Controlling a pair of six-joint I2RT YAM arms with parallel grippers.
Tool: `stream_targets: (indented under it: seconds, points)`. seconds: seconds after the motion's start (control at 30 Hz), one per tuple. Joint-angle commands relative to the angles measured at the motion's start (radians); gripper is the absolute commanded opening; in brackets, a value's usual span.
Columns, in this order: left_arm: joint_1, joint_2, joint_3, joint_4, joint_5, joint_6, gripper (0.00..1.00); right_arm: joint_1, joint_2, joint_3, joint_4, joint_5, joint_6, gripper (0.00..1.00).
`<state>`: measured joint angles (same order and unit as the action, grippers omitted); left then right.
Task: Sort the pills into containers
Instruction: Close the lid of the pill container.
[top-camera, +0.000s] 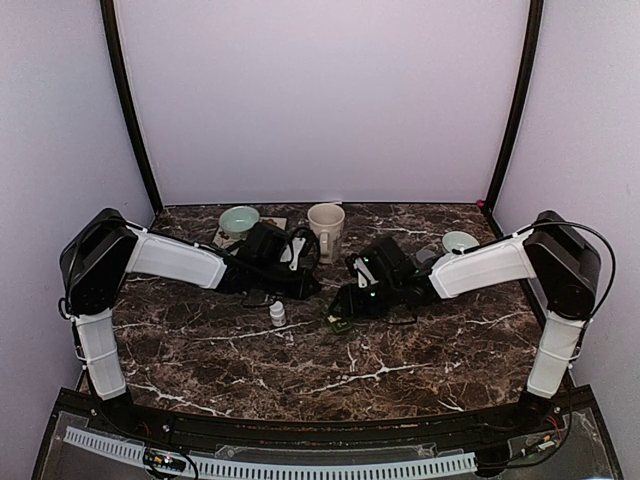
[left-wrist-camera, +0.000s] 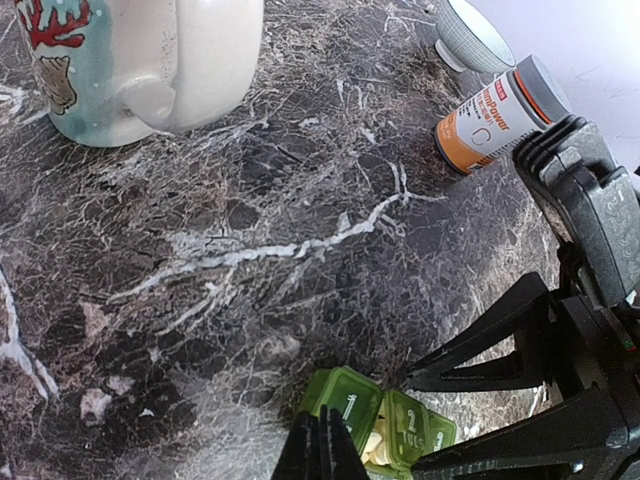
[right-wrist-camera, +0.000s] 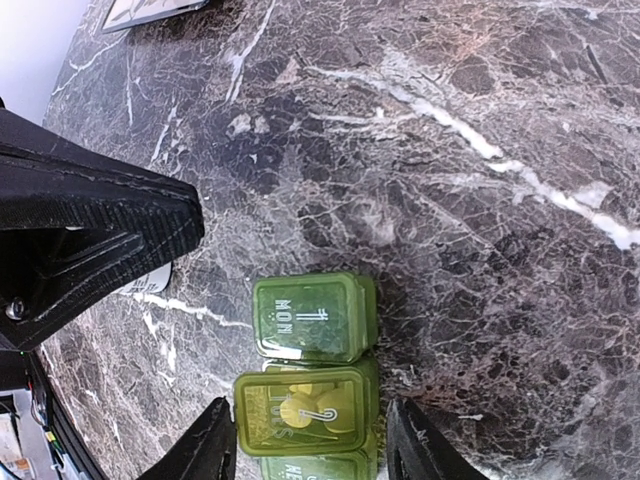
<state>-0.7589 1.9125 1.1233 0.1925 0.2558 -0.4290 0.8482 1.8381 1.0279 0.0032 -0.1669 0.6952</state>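
My right tool (right-wrist-camera: 312, 428) parted, straddling small flat green plastic pill box (right-wrist-camera: 310, 320) on desk (right-wrist-camera: 470, 250); long axis points straight away from it. My left tool (left-wrist-camera: 320, 450) clenched, just beside.

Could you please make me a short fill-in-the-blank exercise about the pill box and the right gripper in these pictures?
1. The pill box is ___ in colour.
2. Its compartment labelled TUES holds ___ pills.
3. The compartment beside TUES is labelled ___.
4. The right gripper has one finger on each side of the pill box, so it is ___.
Missing words: green; yellow; MON; open.
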Motion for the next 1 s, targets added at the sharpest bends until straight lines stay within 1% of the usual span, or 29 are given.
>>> stream_targets:
  seconds: [0.0,0.53,0.97]
  points:
    - [0.004,-0.004,0.009,0.002,0.018,0.012,0.0,-0.007,0.018,-0.017,0.031,-0.015,0.017,0.51]
    - [0.005,-0.003,0.011,0.006,0.022,0.009,0.0,-0.015,0.057,-0.006,0.03,-0.036,0.013,0.5]
    - [0.004,0.0,0.011,0.008,0.029,0.006,0.0,-0.024,0.099,0.004,0.006,-0.062,0.007,0.46]
